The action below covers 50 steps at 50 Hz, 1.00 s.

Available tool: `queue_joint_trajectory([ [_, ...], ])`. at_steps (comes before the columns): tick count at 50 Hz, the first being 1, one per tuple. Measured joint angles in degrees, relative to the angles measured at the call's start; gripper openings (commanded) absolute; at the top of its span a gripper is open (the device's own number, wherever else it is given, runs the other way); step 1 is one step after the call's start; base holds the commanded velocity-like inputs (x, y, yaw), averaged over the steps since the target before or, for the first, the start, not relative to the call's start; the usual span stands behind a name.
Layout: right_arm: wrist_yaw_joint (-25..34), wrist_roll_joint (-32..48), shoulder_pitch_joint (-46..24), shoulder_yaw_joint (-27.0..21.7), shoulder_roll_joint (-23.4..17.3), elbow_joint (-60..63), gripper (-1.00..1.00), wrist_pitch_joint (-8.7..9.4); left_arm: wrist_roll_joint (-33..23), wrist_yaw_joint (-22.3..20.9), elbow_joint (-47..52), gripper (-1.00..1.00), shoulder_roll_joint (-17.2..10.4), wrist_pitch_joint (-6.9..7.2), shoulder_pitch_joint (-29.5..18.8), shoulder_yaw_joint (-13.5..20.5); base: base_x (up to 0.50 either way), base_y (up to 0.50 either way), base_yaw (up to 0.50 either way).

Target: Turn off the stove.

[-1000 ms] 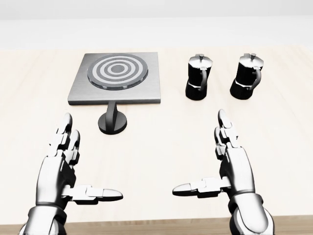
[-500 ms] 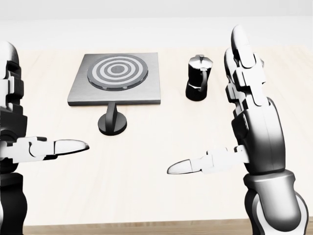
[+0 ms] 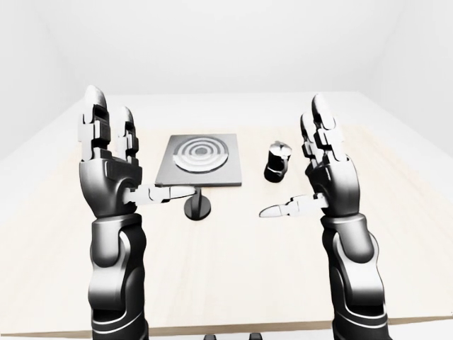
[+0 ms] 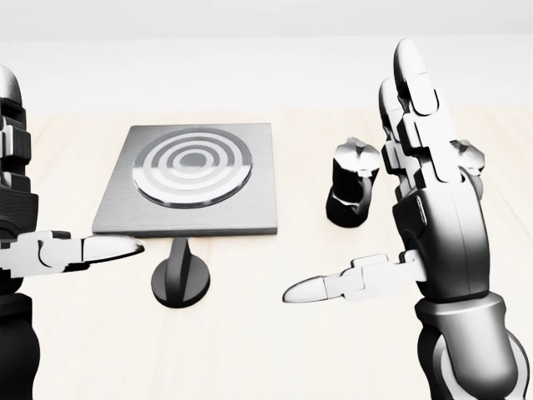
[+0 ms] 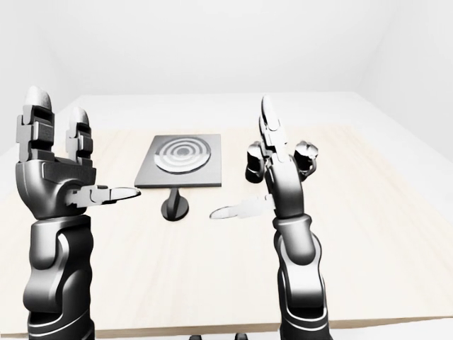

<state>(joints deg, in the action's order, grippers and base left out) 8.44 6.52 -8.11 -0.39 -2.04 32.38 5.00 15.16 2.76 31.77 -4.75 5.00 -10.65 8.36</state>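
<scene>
The stove (image 4: 193, 171) is a grey square plate with a ringed round burner, lying on a light wooden table (image 4: 250, 350). Its black knob (image 4: 181, 279), on a round foot, stands just below the plate's near edge in the head view. My left hand (image 3: 141, 142) is held upright and open at the left, its thumb (image 4: 92, 247) pointing toward the knob but above and left of it. My right hand (image 3: 301, 170) is also upright and open, right of the knob, touching nothing.
A black and silver moka pot (image 4: 353, 192) stands right of the stove. A second pot (image 5: 306, 152) is mostly hidden behind my right hand. The table's near edge (image 3: 233, 327) runs along the bottom of the left-eye view.
Both hands rose from low over the table to upright. The camera has moved nearer: the stove, knob and pot now sit lower and larger in the head view.
</scene>
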Motion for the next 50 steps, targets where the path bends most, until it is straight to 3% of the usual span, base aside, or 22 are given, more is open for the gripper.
queue_joint_trajectory([
  [33, -1.3, 0.3, -1.0, 0.5, 0.4, -2.6, 1.00, 0.00, 0.1, -0.3, 0.2, 1.00, 0.2, 0.00, 0.9, -0.2, 0.01, 0.00, 0.00],
  [50, -1.9, -0.7, -0.8, -0.3, 0.1, -3.4, 1.00, 0.00, -2.1, -3.0, 5.2, 1.00, 2.8, 0.00, 8.4, -5.0, 0.00, 0.00, 0.00],
])
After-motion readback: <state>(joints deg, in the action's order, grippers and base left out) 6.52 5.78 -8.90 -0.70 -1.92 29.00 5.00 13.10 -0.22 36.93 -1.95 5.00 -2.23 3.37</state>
